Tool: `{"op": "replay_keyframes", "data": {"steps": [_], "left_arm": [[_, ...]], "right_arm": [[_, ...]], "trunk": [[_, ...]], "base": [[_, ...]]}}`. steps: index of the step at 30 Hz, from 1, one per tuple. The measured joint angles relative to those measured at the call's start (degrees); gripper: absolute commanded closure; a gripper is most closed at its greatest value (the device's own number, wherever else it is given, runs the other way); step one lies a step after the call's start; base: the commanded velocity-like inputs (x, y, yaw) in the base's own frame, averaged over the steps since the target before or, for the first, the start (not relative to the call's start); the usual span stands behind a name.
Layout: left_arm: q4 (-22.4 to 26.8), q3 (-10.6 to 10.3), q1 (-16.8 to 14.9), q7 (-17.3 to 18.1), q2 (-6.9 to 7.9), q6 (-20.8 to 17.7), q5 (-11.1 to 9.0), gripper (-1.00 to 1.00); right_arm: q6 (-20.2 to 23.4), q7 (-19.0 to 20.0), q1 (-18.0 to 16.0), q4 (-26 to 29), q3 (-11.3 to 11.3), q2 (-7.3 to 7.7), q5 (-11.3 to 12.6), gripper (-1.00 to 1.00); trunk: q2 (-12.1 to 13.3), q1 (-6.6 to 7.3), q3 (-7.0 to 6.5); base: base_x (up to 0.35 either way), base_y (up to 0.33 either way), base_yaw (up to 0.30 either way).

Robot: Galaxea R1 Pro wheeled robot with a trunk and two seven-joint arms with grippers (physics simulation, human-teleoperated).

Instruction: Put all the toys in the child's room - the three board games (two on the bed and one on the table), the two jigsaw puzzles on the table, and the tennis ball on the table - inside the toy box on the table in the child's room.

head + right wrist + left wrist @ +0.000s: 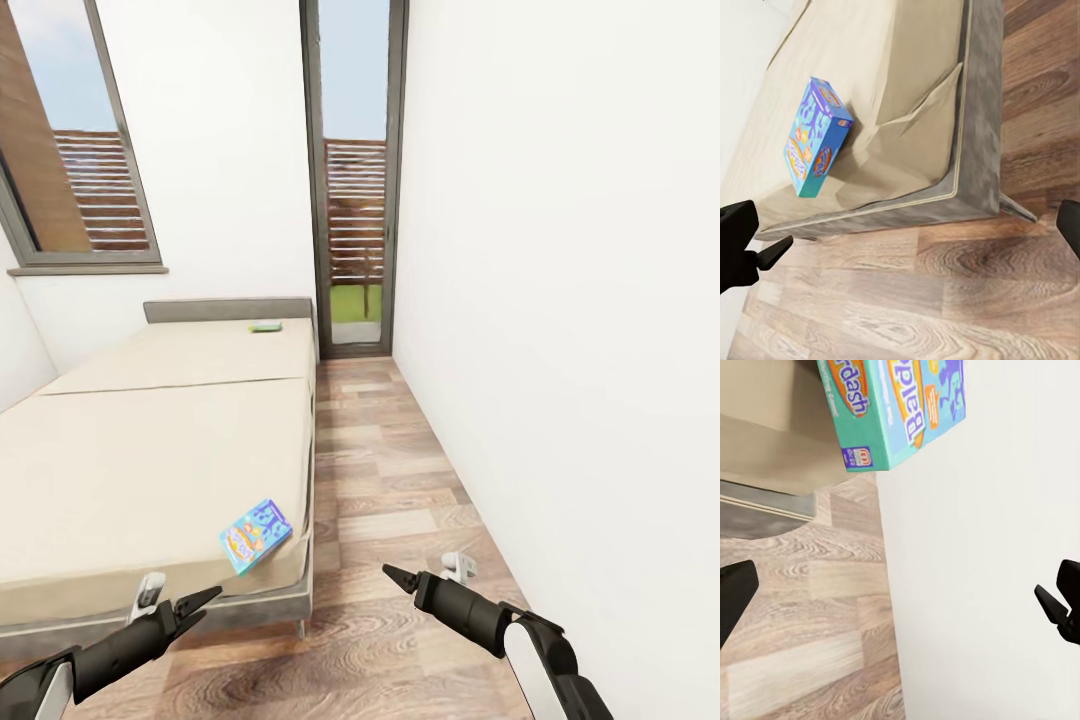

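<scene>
The bed [150, 440] takes the left half of the room, with its headboard [228, 309] against the far white wall. The blue game [256, 535] lies flat on the mattress at the near right corner, close to the edge; in the right wrist view [816, 138] it sits just above the grey frame [975, 135] and one thin leg [1018, 210]. The green game [265, 326] lies far away near the headboard, close to the bed's right edge. Between the bed and the right wall [560, 300] runs a strip of bare wood floor [390, 470], going to a tall window [355, 180]. The left hand [190, 607] hangs low, just before the bed's foot, fingers spread, grasping nothing. The right hand [402, 577] is over the floor strip, well apart from the blue game; its fingers too stand apart and hold nothing.
</scene>
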State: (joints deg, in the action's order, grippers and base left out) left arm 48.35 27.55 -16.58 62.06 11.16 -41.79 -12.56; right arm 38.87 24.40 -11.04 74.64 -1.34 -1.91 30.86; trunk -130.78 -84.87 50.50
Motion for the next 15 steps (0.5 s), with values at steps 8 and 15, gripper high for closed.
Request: {"op": "replay_keyframes", "data": {"steps": [8, 15], "left_arm": [[0.0, 0.0, 0.0, 0.0, 0.00, 0.0, 0.0, -1.00], [0.0, 0.0, 0.0, 0.0, 0.00, 0.0, 0.0, -1.00]], "right_arm": [[0.0, 0.0, 0.0, 0.1, 0.0, 0.00, 0.0, -1.00], [0.0, 0.0, 0.0, 0.1, 0.0, 0.00, 0.0, -1.00]], "trunk": [[0.0, -0.01, 0.00], [0.0, 0.00, 0.00]], "base": [[0.021, 0.000, 0.000], [0.038, 0.000, 0.000]]}}
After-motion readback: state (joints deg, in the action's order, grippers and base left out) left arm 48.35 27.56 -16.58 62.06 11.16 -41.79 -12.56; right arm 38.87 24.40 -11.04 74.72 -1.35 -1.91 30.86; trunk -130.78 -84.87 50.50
